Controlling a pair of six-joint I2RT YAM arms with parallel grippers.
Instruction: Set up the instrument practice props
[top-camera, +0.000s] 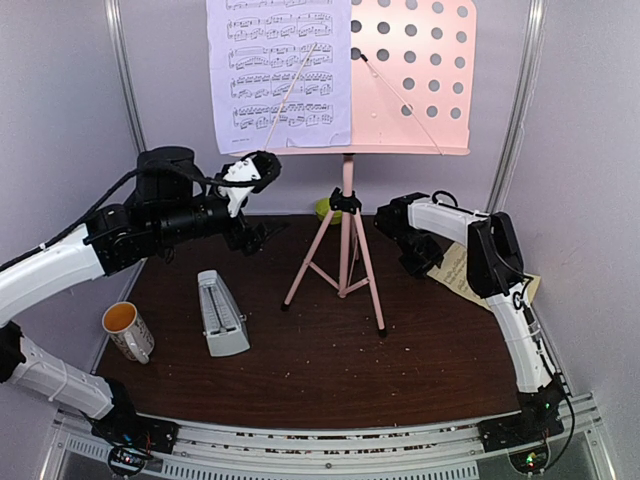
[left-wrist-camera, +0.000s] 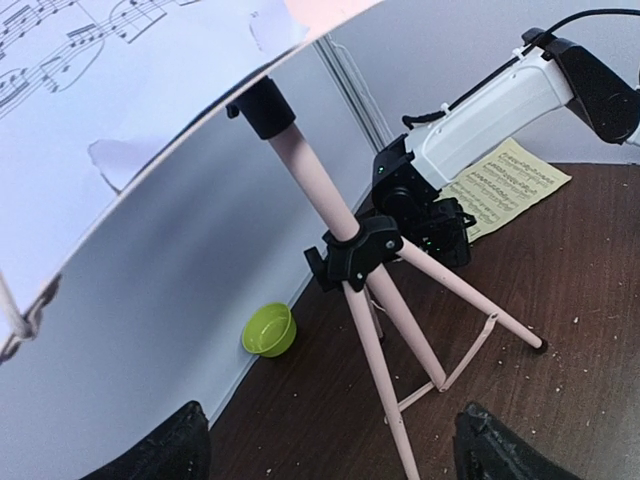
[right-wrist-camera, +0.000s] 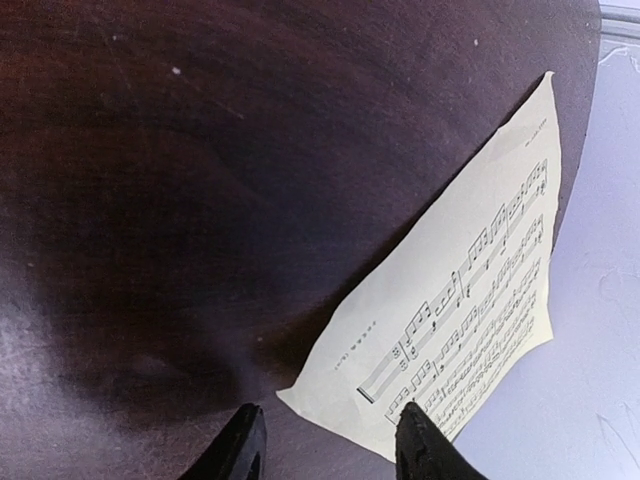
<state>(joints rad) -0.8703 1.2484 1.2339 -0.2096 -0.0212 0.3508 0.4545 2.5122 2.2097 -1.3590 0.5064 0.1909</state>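
Pale-yellow page (right-wrist-camera: 455, 310) | corner between right jaws | far edge past table (right-wrist-camera: 200, 150) rim

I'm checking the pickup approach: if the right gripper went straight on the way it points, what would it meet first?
Probably the near corner of the pale-yellow page, lying flat on the table just ahead of the half-open right gripper; depth is hard to judge.

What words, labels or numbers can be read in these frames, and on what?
Nothing legible.
Lavender sheet-music page on pink perforated music stand: staves and notes only.
Pale-yellow sheet-music page on dark wooden table: small printed lines, too blurred.
Small grey pyramid metronome: scale marks too small.
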